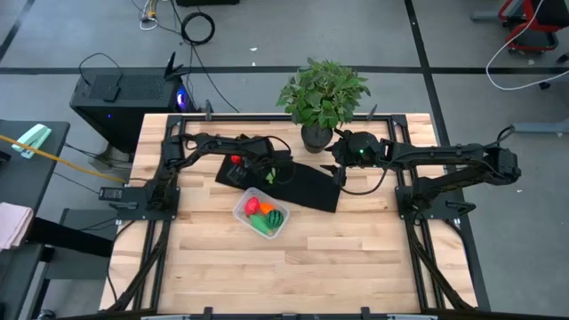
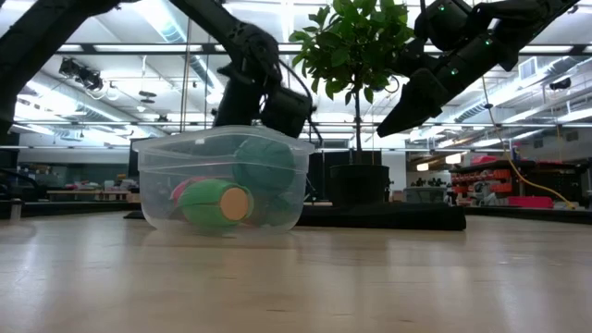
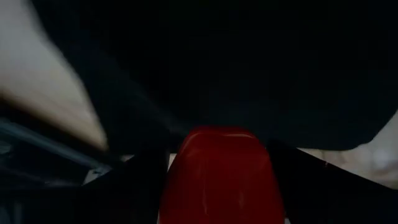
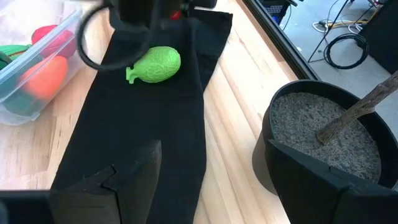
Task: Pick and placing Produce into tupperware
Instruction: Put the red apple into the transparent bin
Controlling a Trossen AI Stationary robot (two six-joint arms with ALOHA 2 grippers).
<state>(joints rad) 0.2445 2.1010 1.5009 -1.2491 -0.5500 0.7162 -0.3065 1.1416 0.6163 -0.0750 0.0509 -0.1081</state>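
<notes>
The clear tupperware (image 1: pixel 260 213) sits on the wooden table just near of the black mat and holds several produce pieces: red, orange, green and dark striped green. One light green piece (image 4: pixel 155 65) lies on the black mat (image 1: pixel 307 187). My left gripper (image 1: pixel 238 169) is at the mat's left end, shut on a red piece (image 3: pixel 214 180). My right gripper (image 4: pixel 211 186) hangs open above the mat's right end, beside the plant pot, touching nothing. My left gripper has the red piece (image 3: pixel 214 168) pinched between its two fingers (image 3: pixel 124 193), one on each side of it. The fingers reach down toward the mat's left end. Whether the piece is clear of the mat does not show.
A leafy potted plant (image 1: pixel 322 98) stands at the table's far edge, its pot (image 4: pixel 323 137) close to my right gripper. In the low view the tupperware (image 2: pixel 222 180) stands in front of my left arm. Bare wood lies near of the tupperware.
</notes>
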